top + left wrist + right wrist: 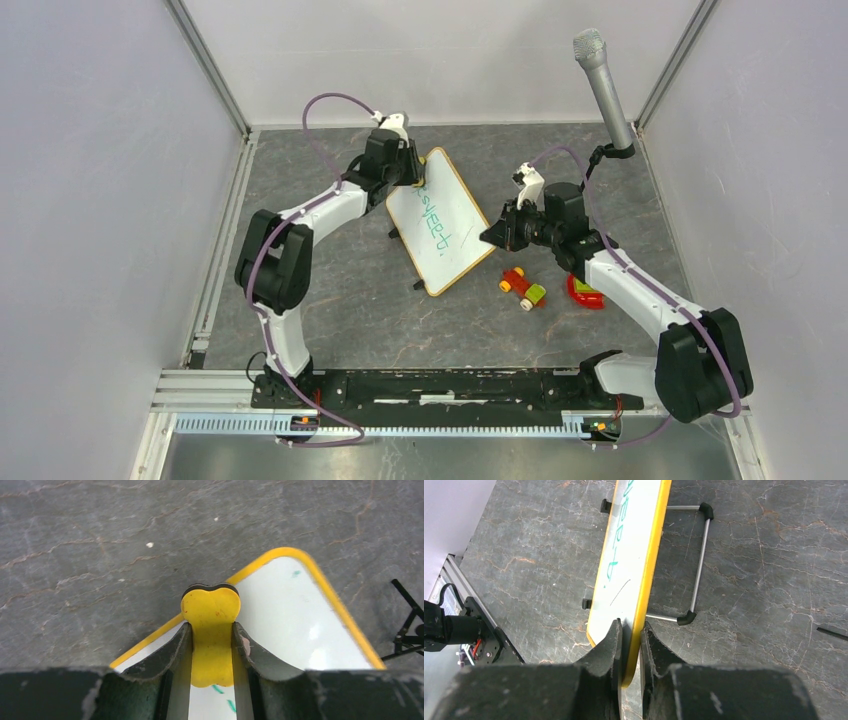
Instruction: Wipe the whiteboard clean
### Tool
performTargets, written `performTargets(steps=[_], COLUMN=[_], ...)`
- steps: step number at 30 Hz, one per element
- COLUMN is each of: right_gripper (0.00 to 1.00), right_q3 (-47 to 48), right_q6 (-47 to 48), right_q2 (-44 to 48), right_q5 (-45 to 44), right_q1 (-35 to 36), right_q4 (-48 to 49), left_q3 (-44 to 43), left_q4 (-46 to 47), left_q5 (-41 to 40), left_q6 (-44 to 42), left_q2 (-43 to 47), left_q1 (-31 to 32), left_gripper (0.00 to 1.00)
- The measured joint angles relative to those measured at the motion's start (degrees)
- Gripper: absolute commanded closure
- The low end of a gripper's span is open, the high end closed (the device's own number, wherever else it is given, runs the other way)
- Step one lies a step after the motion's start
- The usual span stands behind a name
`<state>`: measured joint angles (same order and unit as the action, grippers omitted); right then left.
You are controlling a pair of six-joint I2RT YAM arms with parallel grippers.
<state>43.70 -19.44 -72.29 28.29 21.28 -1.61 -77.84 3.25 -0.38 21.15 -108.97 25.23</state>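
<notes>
Whiteboard, green writing on its face, stands tilted on wire feet mid-worktop, between the two arms. Left pincer sits at the board's far corner, closed on a yellow eraser over the white face. Right pincer is nipped tight on the board's right frame edge, and a toy car lies just right of the board's near corner.

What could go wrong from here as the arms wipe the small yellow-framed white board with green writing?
The right gripper pinches only the edge of the yellow-framed white board; wiping pressure could twist it loose. The yellow eraser pad in the left gripper sits at a board corner, so a stroke may slip off the edge.
</notes>
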Motion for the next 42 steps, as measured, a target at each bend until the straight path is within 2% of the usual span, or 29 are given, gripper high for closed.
performTargets(steps=[11,17,27,32,42], right_gripper=[1.00,1.00,1.00,1.00,1.00], right_q3=[0.92,1.60,1.92,1.92,1.92], right_q6=[0.87,0.87,1.14,1.22,1.25], right_q2=[-0.39,-1.11,-1.33,-1.29,-1.18], right_q5=[-1.42,-1.68,-2.12,-2.23,-2.25], right_q1=[0.81,0.94,1.25,1.33,1.36], right_q4=[-0.92,-1.03,-1.01,-1.07,-1.46], left_q3=[-8.83,-9.20,-8.02,-8.59,-11.78], left_q4=[-3.89,-4.57,-8.09,-8.96,-12.22], left_q5=[0.17,0.76,3.78,3.26,-3.04], left_q6=[-2.43,-2.36,-2.10,-2.14,-4.68], left_q2=[-0.83,-1.46,-4.68,-4.85,-4.76], left_q1=[5.73,3.74,-3.72,-3.43,0.72], left_gripper=[0.96,0.97,0.98,0.98,0.98])
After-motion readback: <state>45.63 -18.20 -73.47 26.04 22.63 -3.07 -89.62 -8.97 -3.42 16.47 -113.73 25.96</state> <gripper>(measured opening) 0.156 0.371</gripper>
